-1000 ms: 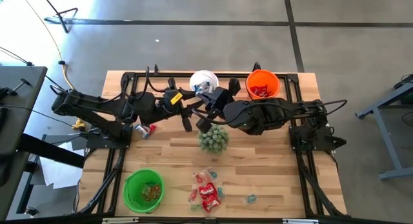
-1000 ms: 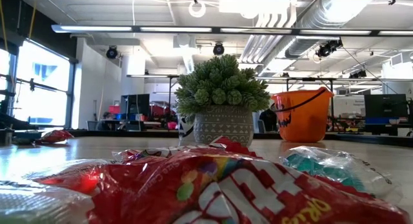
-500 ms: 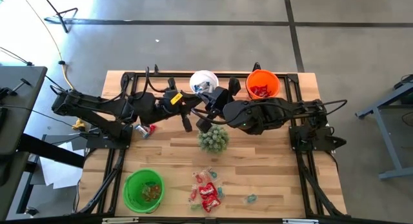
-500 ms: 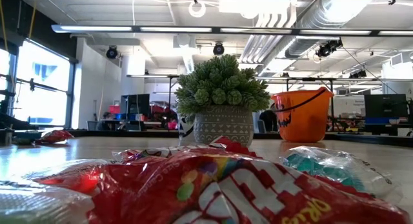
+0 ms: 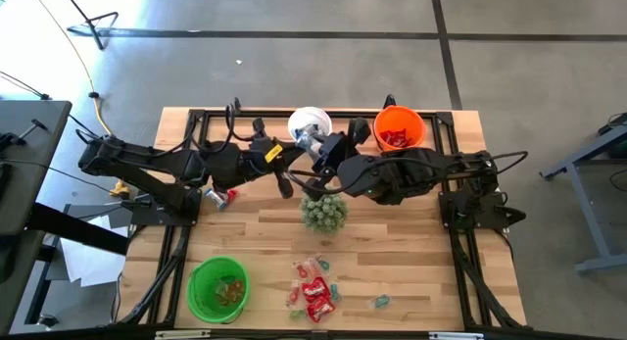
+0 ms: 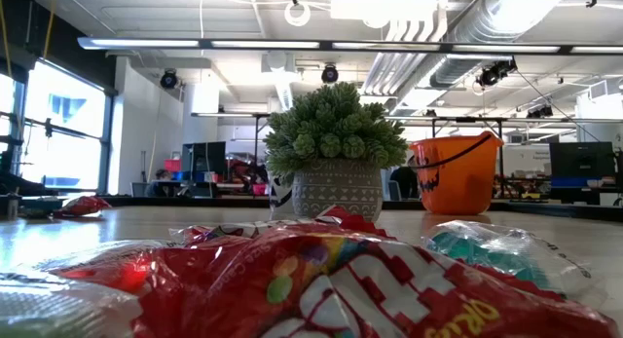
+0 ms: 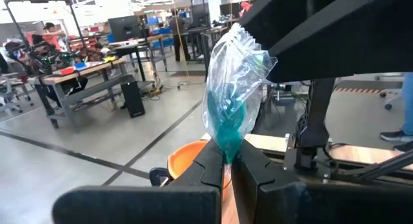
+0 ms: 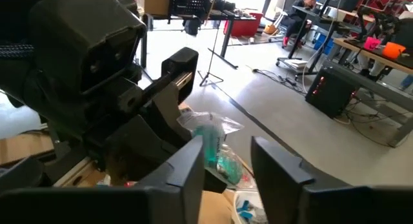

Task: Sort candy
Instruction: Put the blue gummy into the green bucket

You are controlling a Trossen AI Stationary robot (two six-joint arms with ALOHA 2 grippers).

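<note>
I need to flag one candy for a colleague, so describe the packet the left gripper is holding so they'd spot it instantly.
Start at the white bucket at the table's far edge. Just in front of it the two arms meet, and the left gripper is shut on a candy packet. It is a clear crinkly wrapper with teal inside, held in the air, unlike the packets lying on the table.

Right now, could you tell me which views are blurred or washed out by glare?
Low view: the red candy packets up close are out of focus, the plant sharp. Left wrist view: the clear candy bag held by the left gripper is crisp, the room hazy. High view: glare washes out the floor at the top left corner.
</note>
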